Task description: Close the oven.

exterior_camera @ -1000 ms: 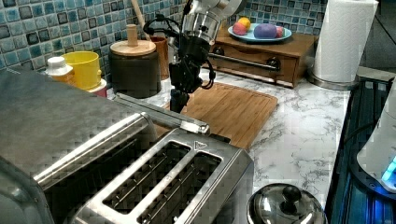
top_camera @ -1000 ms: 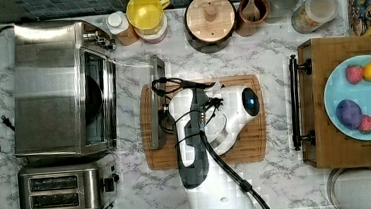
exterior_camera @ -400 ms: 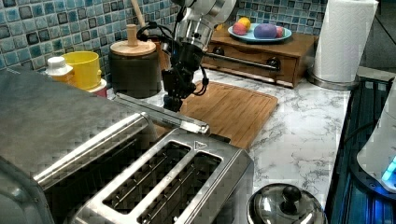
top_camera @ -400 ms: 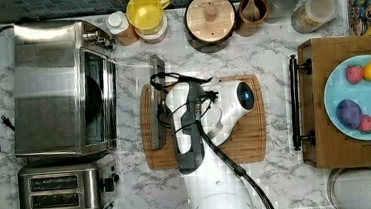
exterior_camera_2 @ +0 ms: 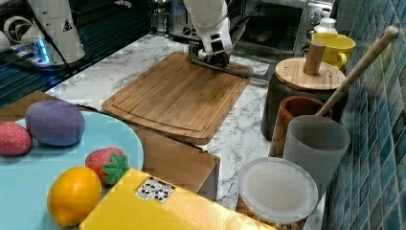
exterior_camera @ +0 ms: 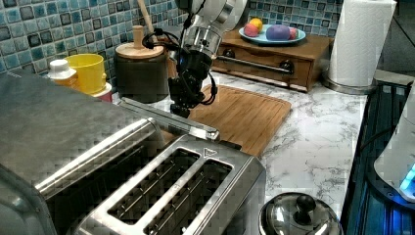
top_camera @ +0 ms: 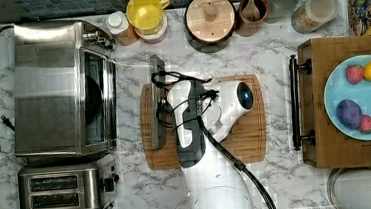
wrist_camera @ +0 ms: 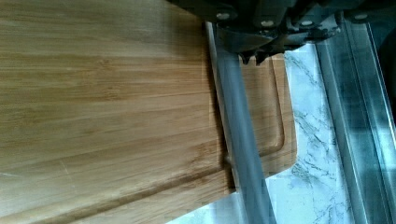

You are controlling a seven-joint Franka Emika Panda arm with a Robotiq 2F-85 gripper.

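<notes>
The oven [top_camera: 62, 89] is the big steel box at the top view's left, its glass door [top_camera: 127, 96] dropped open. The door's metal bar handle [top_camera: 156, 104] hangs over the left edge of the wooden cutting board [top_camera: 235, 130]. My gripper [top_camera: 163, 106] stands at the middle of that handle, on the board's side of it. In the left view my gripper [exterior_camera: 183, 104] points down and meets the handle [exterior_camera: 169, 120]. The right view has my gripper [exterior_camera_2: 214, 58] at the handle [exterior_camera_2: 234, 68] in front of the oven [exterior_camera_2: 282, 21]. The handle [wrist_camera: 238, 135] runs under my gripper in the wrist view.
A two-slot toaster [top_camera: 65, 189] stands beside the oven. Along the tiled wall are a yellow cup [top_camera: 146, 12], a lidded dark pot [top_camera: 211, 19], a spoon holder [top_camera: 252, 11] and jars. A wooden box [top_camera: 324, 103] with a fruit plate [top_camera: 368, 95] sits at the top view's right.
My gripper has moved slightly toward the tiled wall and dropped onto the oven door's handle, with the wrist turning. The door has stayed open.
</notes>
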